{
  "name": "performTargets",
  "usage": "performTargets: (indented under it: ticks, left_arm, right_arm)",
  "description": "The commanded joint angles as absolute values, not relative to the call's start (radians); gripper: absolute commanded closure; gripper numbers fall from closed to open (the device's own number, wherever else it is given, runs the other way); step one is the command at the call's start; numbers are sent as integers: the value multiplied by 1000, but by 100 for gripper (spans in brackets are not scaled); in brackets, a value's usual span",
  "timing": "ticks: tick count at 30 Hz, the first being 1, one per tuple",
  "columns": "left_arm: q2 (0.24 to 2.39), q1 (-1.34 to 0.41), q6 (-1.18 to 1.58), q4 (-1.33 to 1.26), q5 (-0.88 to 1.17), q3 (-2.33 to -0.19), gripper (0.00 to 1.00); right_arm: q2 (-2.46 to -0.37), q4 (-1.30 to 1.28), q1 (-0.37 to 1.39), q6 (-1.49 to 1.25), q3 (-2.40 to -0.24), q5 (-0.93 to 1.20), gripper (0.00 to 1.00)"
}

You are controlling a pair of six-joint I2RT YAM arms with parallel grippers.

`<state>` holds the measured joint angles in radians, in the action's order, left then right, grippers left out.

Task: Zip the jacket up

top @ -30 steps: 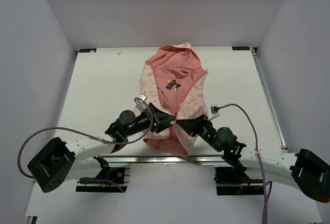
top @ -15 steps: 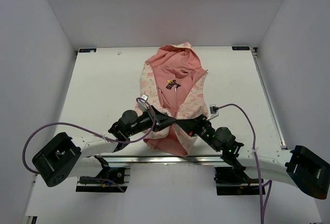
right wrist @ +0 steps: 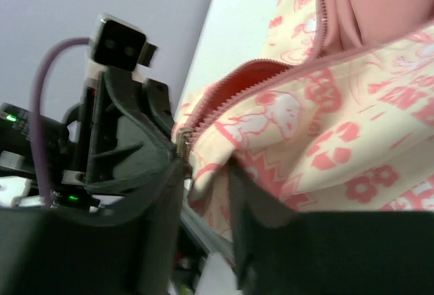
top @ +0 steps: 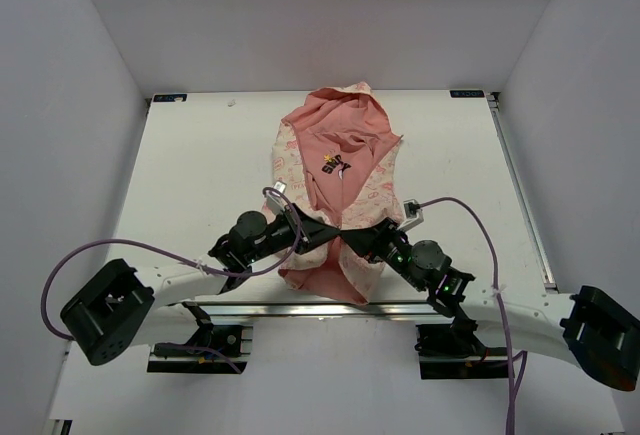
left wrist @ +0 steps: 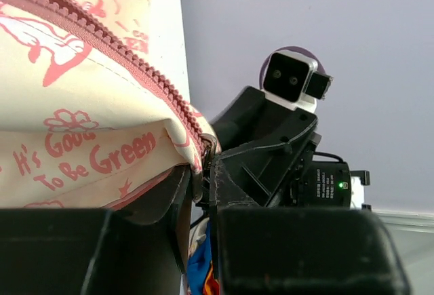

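Note:
The jacket (top: 335, 160) lies open in the middle of the table, cream with pink print, its salmon lining and a dark logo (top: 336, 164) facing up. Both grippers meet at its near hem. My left gripper (top: 325, 232) is shut on the zipper's bottom end. In the left wrist view its jaws (left wrist: 202, 173) pinch the pink zipper tape just below the metal slider (left wrist: 208, 147). My right gripper (top: 352, 238) is open; in the right wrist view its fingers (right wrist: 207, 173) stand apart with loose cream fabric (right wrist: 325, 132) between them. The slider (right wrist: 182, 144) sits at its left fingertip.
The white table (top: 200, 155) is walled in white on three sides. A metal rail (top: 320, 307) with the arm bases runs along the near edge. Purple cables (top: 470, 215) loop over each arm.
My left gripper has shut on the zipper's bottom end after standing wide open. My right gripper, shut before, has opened. Both arms have shifted slightly at the hem.

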<state>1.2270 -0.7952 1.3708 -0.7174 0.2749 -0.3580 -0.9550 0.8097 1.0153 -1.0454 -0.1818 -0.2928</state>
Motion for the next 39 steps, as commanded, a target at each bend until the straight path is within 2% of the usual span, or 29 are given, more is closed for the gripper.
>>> performTargets:
  ticks: [1,2,4,8,13,18,19,21,24,28,31,34,39]
  left_arm:
    - [1183,-813,1332,-660,339,-410,100]
    - [1161,-813,1319,-632,337,-413,100]
    - [1141,-813,1263,-531,337,-436,100]
    - [1109,-810,1126,-347,363,-506,100]
    - [1104,-779,939,-118,426,-594,100]
    - [1097,-739,786,75,500,-667,100]
    - [1092,-741,754,89,543,-675,100]
    - [1075,-741,654,176,546,-699,100]
    - [1031,-741,571,228,548,-706,100]
    - [1008,-739,589,256,473,-728,100]
    - [1069,-736,652,227,543,-802,100]
    - [1138,-733,678,152,633,-857,100]
    - [1365,-726,565,195,690,-1078,100]
  right_arm:
    - [-890,685,1031,-976,-244,-250,60]
    - [-870,652,1031,-962,-247,-253,48]
    - [-796,527,1029,-924,-253,-259,38]
    - [-666,351,1029,-832,-293,-281,33]
    - [-611,204,1029,-709,-360,-344,28]
    - [-661,144,1028,-536,-448,-328,27]
    - [-675,152,1022,-507,-456,-339,34]
    - [-727,175,1008,-416,-478,-313,37]
    - [-804,187,941,-312,-532,-160,38]
    - [-900,228,706,-340,-581,159,36]
    - [-1039,219,666,-336,-638,245,34]
    - [-1121,335,657,-318,-650,297,33]
    - [-1215,476,586,-238,-690,452,30]
